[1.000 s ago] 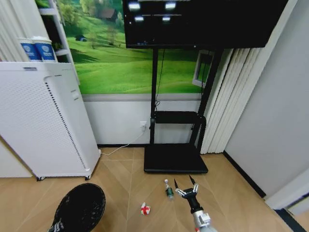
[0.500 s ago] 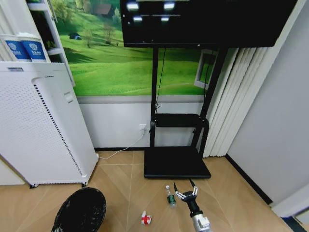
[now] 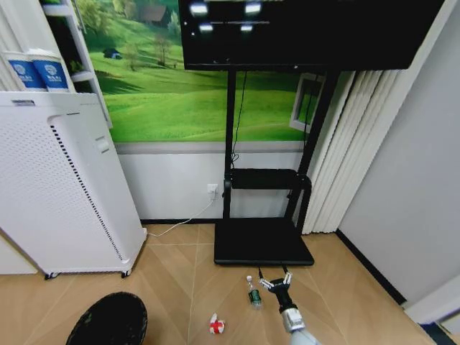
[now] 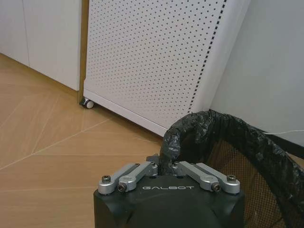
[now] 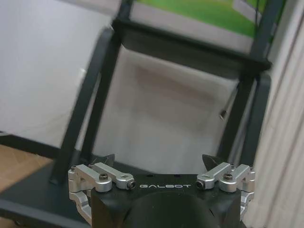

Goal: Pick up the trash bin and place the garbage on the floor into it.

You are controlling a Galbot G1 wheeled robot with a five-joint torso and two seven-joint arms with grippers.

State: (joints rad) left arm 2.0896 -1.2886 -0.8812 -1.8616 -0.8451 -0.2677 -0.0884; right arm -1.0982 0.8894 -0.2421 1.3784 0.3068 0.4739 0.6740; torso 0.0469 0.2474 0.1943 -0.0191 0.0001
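Observation:
The trash bin (image 3: 108,320), black mesh lined with a black bag, is at the lower left of the head view. In the left wrist view my left gripper (image 4: 166,165) is shut on the bagged rim of the trash bin (image 4: 237,152). Garbage lies on the wooden floor: a small clear bottle with a green label (image 3: 252,292) and a red-and-white wrapper (image 3: 215,325). My right gripper (image 3: 274,279) hangs open just right of the bottle, close to the TV stand's base. In the right wrist view the right gripper (image 5: 159,160) holds nothing between its spread fingers.
A flat black TV-stand base (image 3: 263,242) with upright posts lies just beyond the bottle. A tall white perforated appliance (image 3: 61,187) on casters stands at the left, with a cable (image 3: 180,219) running along the wall. White curtains (image 3: 334,158) hang at the right.
The camera shifted at first. Since then the bin has slid lower and to the left in the head view, and my right gripper has edged toward the stand base, still open.

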